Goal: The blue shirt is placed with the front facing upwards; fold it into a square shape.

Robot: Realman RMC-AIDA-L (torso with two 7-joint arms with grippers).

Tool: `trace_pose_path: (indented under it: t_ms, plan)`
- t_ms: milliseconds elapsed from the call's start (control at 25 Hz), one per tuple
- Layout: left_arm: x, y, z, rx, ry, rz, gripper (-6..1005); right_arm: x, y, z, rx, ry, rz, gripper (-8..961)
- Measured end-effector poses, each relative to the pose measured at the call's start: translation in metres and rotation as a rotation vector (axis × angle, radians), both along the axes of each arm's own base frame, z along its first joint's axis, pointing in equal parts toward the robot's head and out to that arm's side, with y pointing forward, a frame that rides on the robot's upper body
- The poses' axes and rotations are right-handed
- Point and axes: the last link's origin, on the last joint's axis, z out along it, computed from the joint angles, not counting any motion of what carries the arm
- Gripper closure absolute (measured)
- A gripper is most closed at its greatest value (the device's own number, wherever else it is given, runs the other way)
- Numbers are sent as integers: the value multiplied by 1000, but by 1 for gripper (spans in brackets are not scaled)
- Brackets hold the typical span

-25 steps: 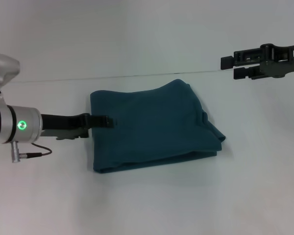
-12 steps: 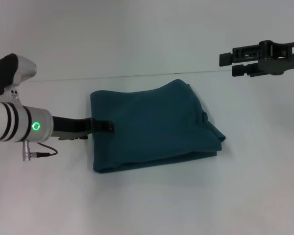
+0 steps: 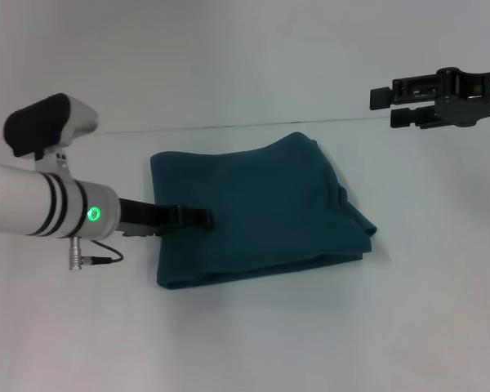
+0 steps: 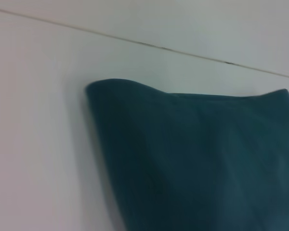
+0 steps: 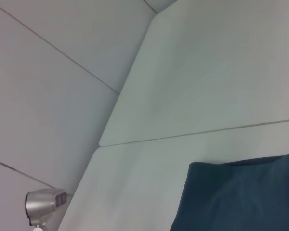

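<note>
Shirt [image 3: 257,211] lies folded beneath left gripper [image 3: 198,217] jaws.

From my left wrist cam: folded blue shirt [image 4: 197,159], rounded corner, plain teal, lying on white table [image 4: 38,144]; seam line beyond.

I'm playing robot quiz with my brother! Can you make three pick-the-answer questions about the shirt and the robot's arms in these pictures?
1. Where is the left gripper?
A. over the blue shirt
B. under the table
C. off by the right arm

2. What colour is the shirt?
A. red
B. yellow
C. dark teal-blue

3. How is the shirt lying?
A. spread flat with sleeves out
B. folded into a compact block
C. hanging in the air

Answers: 1 A, its tip lies over the shirt's left part. 2 C, every view shows teal-blue cloth. 3 B, layered edges, no sleeves out; the right gripper hangs apart.
</note>
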Motion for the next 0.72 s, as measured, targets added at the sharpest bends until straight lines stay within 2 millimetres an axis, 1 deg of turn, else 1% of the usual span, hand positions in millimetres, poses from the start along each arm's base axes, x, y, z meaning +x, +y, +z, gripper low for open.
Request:
trace_pose_path:
  t_ms: [200, 640, 720]
  plan:
    - [7, 1, -8, -43, 45, -20, 70, 1, 0, 2, 8, 5, -2, 173]
    - [13, 2, -9, -43, 46, -30, 249, 1, 1, 4, 19, 11, -5, 174]
    - [13, 2, -9, -42, 46, -30, 345, 1, 1, 3, 20, 11, -5, 174]
